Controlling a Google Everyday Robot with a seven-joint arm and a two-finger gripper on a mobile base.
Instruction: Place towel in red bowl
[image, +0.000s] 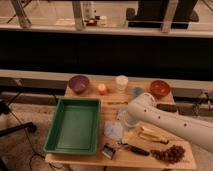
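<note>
My gripper hangs low mid-table, just beside towel, likely lining up a top-down pinch; can't tell if it's clenched or released. Towel lies flat by tray; red bowl well apart, back right.

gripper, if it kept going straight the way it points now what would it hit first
The gripper, half hidden under the white arm at mid-table, seems to point down and left. The towel lies first in that line, though depth is unclear; it might meet the table instead.
</note>
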